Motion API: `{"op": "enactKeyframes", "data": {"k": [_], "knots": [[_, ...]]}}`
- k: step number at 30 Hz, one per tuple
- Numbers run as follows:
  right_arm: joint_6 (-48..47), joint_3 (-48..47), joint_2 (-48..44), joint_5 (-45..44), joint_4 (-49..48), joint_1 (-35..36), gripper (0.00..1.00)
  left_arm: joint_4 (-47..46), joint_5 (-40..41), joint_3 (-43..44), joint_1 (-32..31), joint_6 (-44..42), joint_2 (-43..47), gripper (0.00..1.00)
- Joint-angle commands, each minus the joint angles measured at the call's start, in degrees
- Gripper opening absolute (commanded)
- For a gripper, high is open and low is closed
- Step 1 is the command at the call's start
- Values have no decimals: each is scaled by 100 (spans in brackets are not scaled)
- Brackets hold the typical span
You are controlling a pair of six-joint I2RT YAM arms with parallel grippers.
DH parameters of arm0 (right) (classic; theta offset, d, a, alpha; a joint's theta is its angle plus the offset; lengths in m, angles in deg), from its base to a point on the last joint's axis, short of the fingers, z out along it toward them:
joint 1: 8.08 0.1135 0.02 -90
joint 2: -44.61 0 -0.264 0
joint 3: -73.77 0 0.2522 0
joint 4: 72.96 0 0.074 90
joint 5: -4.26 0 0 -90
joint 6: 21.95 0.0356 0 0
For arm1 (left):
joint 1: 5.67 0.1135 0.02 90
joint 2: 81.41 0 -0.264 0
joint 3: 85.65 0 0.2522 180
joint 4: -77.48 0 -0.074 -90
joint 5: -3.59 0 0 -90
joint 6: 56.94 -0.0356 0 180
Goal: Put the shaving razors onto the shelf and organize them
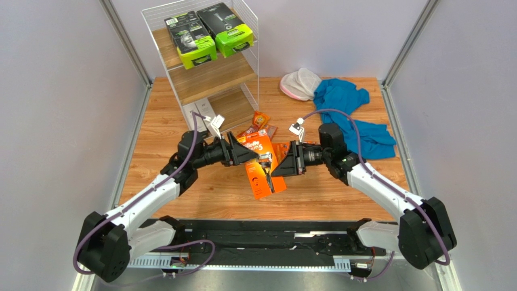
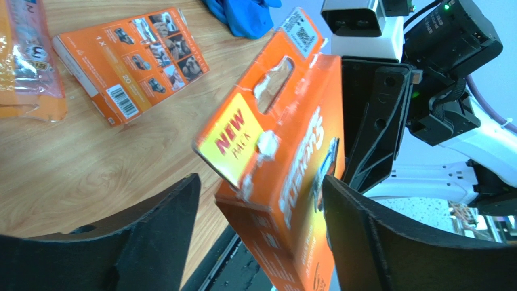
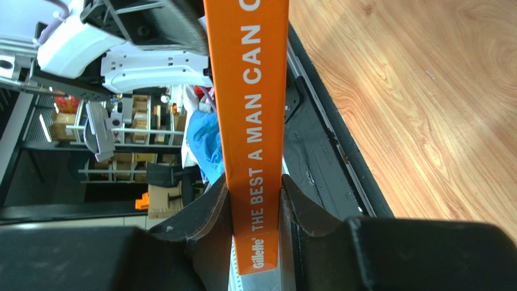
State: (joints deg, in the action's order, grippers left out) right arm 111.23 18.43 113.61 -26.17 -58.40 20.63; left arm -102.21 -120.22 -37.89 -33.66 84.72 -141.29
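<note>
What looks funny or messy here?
The orange Gillette box hangs tilted in the air, pinched by the right end effector; its hanger hole looks ragged. A crumpled blue cloth lies on the table, far right.

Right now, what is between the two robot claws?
An orange Gillette box: the right gripper clamps one end, and the left gripper has its open fingers either side of the other end. The top view and left wrist view both show it.

Two black-and-green packs (image 1: pixel 193 39) fill the top tier of the shelf (image 1: pixel 212 79); its middle tier is free. Small orange packs (image 1: pixel 261 120) lie on the desk (image 1: pixel 158 121) before it, a blue cloth (image 1: pixel 349 103) far right.
</note>
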Motion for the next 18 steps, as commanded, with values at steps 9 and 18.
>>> {"op": "enactKeyframes", "data": {"k": [9,18], "knots": [[-232,-220,-368,-322,264,144,18,-1221,-241,-60,-5,573,-235,0],[1191,712,-1694,-2361,-421,135,75,-1353,575,388,-5,1039,-314,0]]}}
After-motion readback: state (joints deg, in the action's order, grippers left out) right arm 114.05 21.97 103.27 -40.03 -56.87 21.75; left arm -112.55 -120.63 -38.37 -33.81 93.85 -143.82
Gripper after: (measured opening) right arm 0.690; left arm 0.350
